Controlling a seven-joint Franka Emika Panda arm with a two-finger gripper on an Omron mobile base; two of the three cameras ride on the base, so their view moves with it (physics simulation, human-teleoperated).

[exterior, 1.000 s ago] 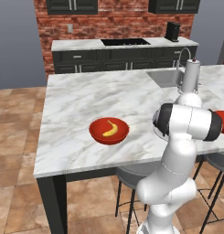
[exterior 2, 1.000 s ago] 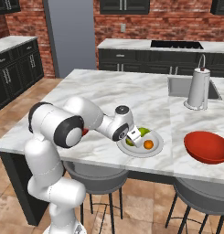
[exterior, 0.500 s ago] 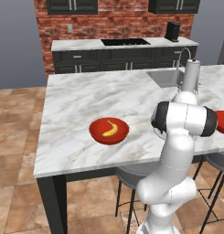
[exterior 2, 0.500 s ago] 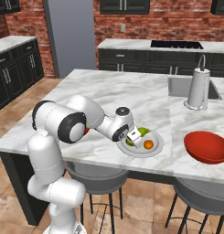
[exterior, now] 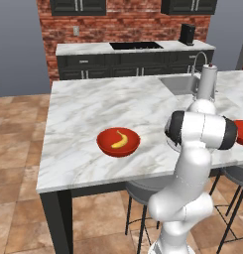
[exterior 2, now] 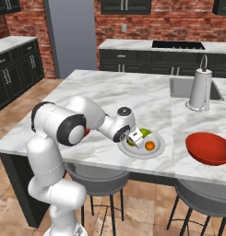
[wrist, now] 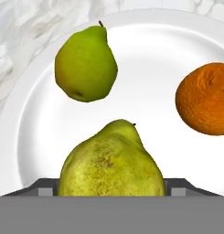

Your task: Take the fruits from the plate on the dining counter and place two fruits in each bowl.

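On the dining counter [exterior 2: 110, 92] the pale plate [exterior 2: 157, 150] holds a yellow-green pear [wrist: 86, 64], an orange fruit [wrist: 205, 98] and a nearer, larger pear [wrist: 111, 155]. My gripper [wrist: 111, 185] is down over the plate's left side [exterior 2: 135, 140]. Its fingertips [wrist: 45, 186] press against both sides of the nearer pear, which still rests on the plate. One red bowl [exterior: 118, 142] holds the banana [exterior: 119, 139]. The other red bowl [exterior 2: 209, 147] sits empty to the right of the plate.
A sink with a tall grey faucet [exterior 2: 199, 87] is set into the counter's far right. Grey stools [exterior 2: 197, 193] stand under the near edge. The dark-cabinet counter [exterior: 128, 54] runs along the brick wall behind.
The jaws have drawn in around the nearer pear. The hand stays low over the plate and the arm has barely shifted. The fruits lie where they were.
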